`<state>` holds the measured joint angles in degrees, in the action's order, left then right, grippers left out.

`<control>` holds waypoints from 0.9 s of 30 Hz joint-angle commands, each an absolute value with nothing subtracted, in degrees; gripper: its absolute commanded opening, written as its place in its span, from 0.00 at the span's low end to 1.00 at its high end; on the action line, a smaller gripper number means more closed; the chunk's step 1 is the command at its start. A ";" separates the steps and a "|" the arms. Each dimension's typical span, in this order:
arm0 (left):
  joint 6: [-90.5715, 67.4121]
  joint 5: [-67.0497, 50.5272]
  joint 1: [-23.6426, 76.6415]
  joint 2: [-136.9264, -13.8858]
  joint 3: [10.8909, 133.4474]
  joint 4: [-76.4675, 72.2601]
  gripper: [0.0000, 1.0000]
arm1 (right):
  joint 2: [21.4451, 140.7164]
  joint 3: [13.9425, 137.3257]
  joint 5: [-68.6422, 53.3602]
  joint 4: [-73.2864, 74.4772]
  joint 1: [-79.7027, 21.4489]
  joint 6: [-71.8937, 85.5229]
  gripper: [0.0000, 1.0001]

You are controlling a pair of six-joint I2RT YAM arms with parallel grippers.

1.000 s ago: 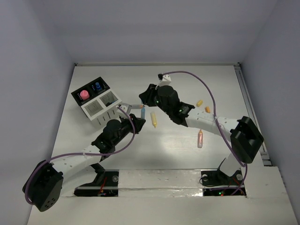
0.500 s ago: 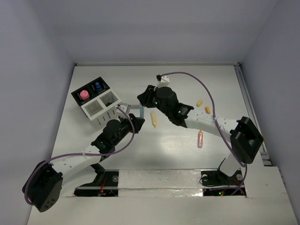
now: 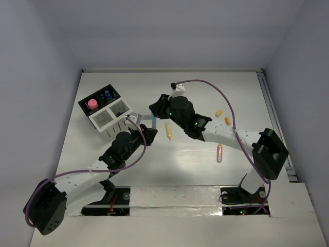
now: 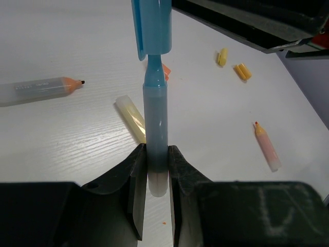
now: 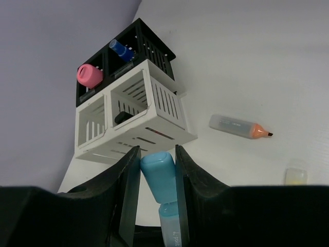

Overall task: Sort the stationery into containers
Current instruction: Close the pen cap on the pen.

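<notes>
Both grippers hold one light blue marker [image 4: 155, 128] above the table. My left gripper [image 4: 157, 154] is shut on its barrel. My right gripper [image 5: 157, 164] is shut on its light blue cap [image 5: 159, 175], which sits tilted on the narrow neck. In the top view the marker [image 3: 154, 122] spans between the left gripper [image 3: 145, 131] and the right gripper [image 3: 156, 109]. The organizer [image 3: 114, 121] stands at the left. Its black compartments hold a pink-topped item [image 5: 90, 76] and a blue-capped bottle [image 5: 121, 49]. One white compartment holds a black piece [image 5: 123, 117].
Loose on the table are an uncapped orange-tipped marker [image 4: 41, 88], a yellow stick [image 3: 168, 130], a pink marker [image 3: 219, 152] and two small yellow pieces [image 3: 219, 112] [image 3: 227, 120]. Grey walls close in the table at the left, back and right.
My right gripper and the blue marker have shifted slightly left, toward the organizer. The left gripper keeps its hold. The loose items have not moved.
</notes>
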<state>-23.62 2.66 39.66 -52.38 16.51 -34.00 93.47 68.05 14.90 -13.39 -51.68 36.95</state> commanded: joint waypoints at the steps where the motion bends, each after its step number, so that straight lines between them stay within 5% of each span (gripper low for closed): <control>1: -24.00 3.60 39.81 -50.63 17.93 -36.65 0.00 | 93.51 67.85 15.91 -17.31 -52.73 37.88 0.12; 27: -24.78 8.79 39.81 -44.56 16.17 -35.59 0.00 | 90.35 56.34 6.33 -25.84 -53.88 47.20 0.12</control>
